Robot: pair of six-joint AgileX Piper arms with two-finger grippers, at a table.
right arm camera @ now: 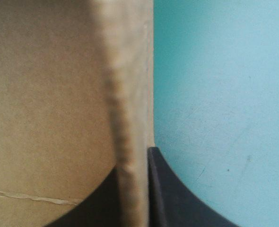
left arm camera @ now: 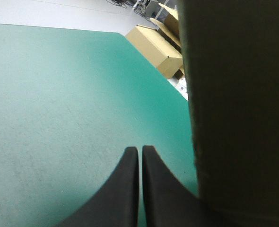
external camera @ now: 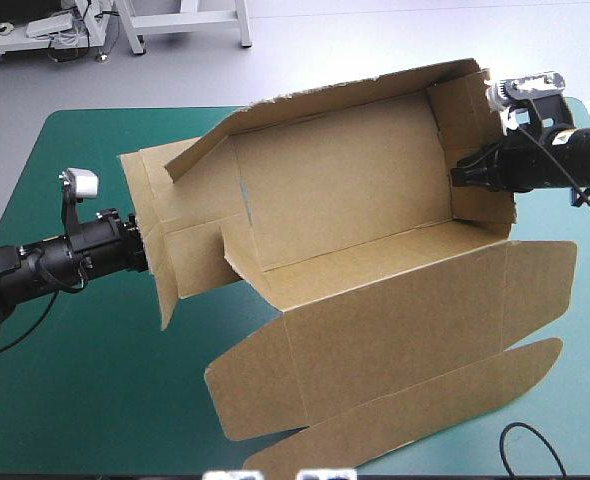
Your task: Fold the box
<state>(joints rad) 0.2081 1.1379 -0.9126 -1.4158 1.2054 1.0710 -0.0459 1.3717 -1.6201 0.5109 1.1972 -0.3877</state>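
The brown box (external camera: 355, 200) is an open tray, lid flat. The right gripper (right arm camera: 134, 158) pinches its end wall; the left gripper (left arm camera: 139, 149), fingers together, sits beside it.

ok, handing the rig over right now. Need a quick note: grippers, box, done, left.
The right gripper is shut on the box, clamping its right end wall.
The left gripper is shut and empty, with the left end flap beside it, not between its fingers.
The box sits mid-table, lid flat toward the near edge.
Done: long walls raised.
Left: the left end flaps look splayed and untucked, probably next.
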